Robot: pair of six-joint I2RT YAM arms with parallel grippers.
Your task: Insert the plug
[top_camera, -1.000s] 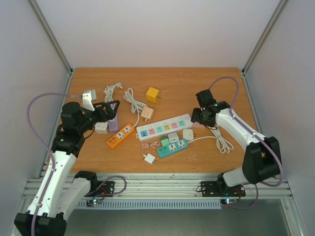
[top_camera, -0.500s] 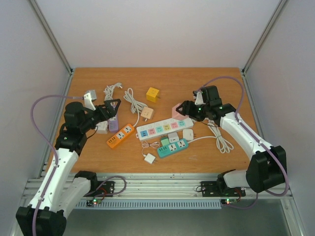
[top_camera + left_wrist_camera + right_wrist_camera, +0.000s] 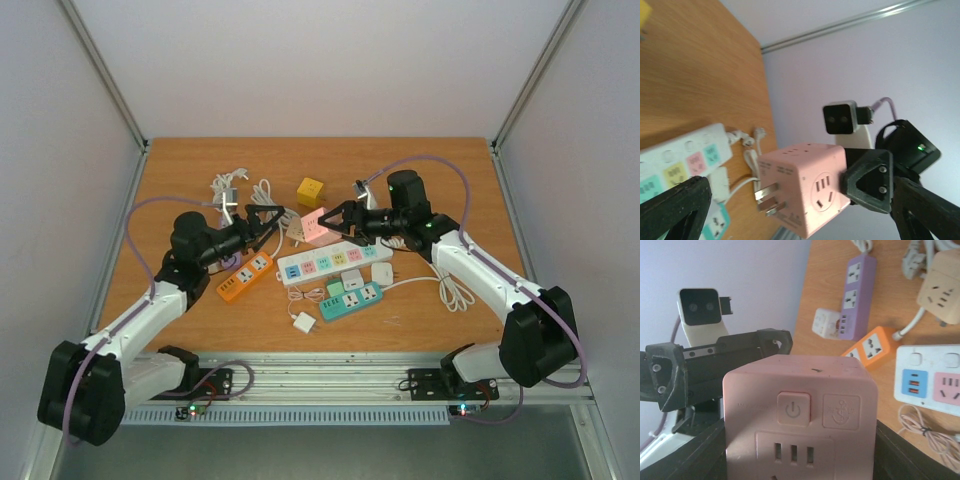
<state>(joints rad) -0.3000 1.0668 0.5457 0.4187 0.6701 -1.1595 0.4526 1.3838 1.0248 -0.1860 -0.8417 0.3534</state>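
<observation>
A pink cube socket [image 3: 316, 224] with three metal plug prongs [image 3: 765, 197] hangs above the table. My right gripper [image 3: 337, 218] is shut on it; its black finger [image 3: 867, 182] presses the cube's side, and the cube [image 3: 800, 415] fills the right wrist view between both fingers. My left gripper [image 3: 268, 217] is open and empty, just left of the cube, with the cube [image 3: 807, 192] between and beyond its spread fingers [image 3: 675, 210]. A white power strip [image 3: 330, 262] lies on the table below.
An orange strip [image 3: 245, 276], purple strip [image 3: 232, 262], green strip [image 3: 352, 300], yellow cube [image 3: 310, 190], beige cube [image 3: 297, 232], small white adapters [image 3: 382, 273] and white cables [image 3: 455, 292] crowd the table's middle. The left arm's camera [image 3: 700, 307] faces the right wrist.
</observation>
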